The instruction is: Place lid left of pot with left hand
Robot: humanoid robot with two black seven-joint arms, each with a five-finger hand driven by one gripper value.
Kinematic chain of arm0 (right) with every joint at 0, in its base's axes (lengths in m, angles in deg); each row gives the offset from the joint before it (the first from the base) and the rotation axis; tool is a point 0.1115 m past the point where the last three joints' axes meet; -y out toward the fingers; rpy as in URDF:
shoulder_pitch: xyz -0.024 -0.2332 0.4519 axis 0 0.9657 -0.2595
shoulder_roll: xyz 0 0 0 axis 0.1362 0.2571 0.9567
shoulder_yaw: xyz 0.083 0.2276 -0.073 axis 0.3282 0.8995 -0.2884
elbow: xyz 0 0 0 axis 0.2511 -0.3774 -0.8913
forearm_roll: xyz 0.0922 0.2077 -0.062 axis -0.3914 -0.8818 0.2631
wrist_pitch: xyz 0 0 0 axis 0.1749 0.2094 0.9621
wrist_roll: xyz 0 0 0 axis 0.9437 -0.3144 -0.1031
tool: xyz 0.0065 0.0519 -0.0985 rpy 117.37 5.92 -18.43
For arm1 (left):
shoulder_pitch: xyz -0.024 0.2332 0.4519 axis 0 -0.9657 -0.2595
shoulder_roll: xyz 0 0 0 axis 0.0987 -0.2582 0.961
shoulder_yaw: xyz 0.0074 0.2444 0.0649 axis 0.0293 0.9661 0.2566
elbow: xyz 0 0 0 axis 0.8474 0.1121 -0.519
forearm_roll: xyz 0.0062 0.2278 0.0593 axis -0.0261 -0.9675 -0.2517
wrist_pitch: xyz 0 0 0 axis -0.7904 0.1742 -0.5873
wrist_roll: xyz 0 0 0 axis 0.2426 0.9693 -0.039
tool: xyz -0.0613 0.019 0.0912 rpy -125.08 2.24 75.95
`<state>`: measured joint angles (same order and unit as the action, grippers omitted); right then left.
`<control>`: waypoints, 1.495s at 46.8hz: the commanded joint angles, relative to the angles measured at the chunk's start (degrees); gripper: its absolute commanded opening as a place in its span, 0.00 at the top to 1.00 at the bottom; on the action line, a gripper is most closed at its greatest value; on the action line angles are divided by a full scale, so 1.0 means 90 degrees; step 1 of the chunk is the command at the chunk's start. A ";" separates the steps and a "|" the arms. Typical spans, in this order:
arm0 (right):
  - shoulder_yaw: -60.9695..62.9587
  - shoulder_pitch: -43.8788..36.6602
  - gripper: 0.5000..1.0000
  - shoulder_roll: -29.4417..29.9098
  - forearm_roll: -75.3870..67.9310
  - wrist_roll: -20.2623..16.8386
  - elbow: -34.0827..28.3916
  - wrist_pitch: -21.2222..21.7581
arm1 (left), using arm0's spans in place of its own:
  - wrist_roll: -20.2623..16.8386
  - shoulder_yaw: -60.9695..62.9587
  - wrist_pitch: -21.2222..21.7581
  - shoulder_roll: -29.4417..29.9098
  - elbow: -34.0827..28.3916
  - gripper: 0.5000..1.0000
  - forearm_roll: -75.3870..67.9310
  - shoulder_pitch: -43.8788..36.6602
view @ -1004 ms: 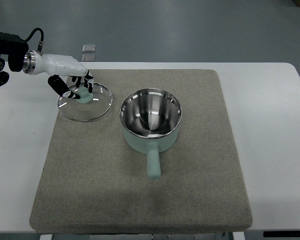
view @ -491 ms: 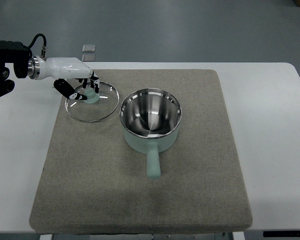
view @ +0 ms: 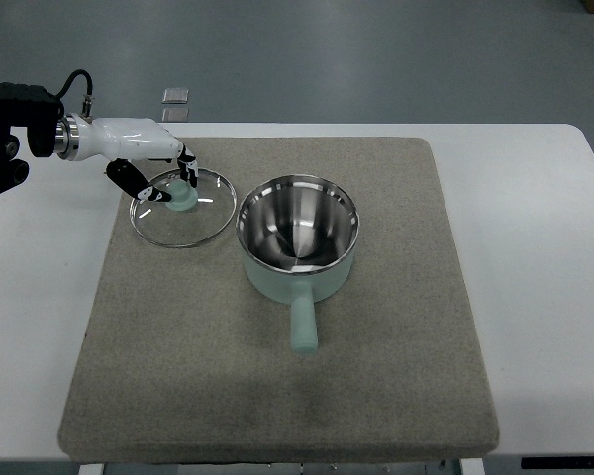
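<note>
Fingers [view: 183, 165] of left hand [view: 139, 148] seemingly pinching knob of one glass lid [view: 182, 207], beside one pot [view: 299, 241].

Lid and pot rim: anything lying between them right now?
Nothing. In the top view the glass lid, gripped at its knob by the left hand, sits just left of the pot; only a sliver of bare grey mat separates them.

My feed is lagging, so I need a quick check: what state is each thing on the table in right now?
Lid: off the pot, left of it on the mat, knob up.
Pot: upright, uncovered, empty, handle pointing toward the robot.
Left hand: over the lid, fingers around its knob.
Mat: lying flat on the table.
Right hand: not in view.
</note>
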<state>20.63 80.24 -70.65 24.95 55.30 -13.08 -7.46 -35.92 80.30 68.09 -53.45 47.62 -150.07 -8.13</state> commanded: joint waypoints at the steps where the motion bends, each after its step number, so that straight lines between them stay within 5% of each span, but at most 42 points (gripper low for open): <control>1: 0.0000 0.0000 0.15 0.0000 0.0000 0.0000 0.0000 0.0000 | 0.0000 -0.0035 0.0027 0.0003 0.0010 0.15 0.0013 0.0000; 20: 0.0000 0.0000 0.15 0.0000 0.0000 0.0000 0.0000 0.0000 | 0.0000 -0.0972 0.0046 0.0052 -0.0117 0.08 0.0813 0.0107; 33: 0.0000 0.0000 0.15 0.0000 0.0000 0.0000 0.0000 0.0000 | 0.0000 -0.2193 0.0153 -0.0153 -0.1181 0.02 0.2981 0.0058; 48: 0.0000 0.0000 0.15 0.0000 0.0000 0.0000 0.0000 0.0000 | 0.0000 -0.2223 0.0202 -0.1139 -0.3075 0.02 0.5392 0.0058; 64: 0.0000 0.0000 0.15 0.0000 0.0000 0.0000 0.0000 0.0000 | 0.0000 -0.2243 0.0193 -0.1364 -0.3291 0.02 0.7795 -0.0058; 70: 0.0000 0.0000 0.15 0.0000 0.0000 0.0000 0.0000 0.0000 | 0.0675 -0.2252 0.0173 -0.1491 -0.3310 0.02 0.8927 -0.0244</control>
<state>20.63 80.24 -70.65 24.95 55.30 -13.09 -7.46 -32.80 60.09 69.82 -66.50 17.86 -74.96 -9.67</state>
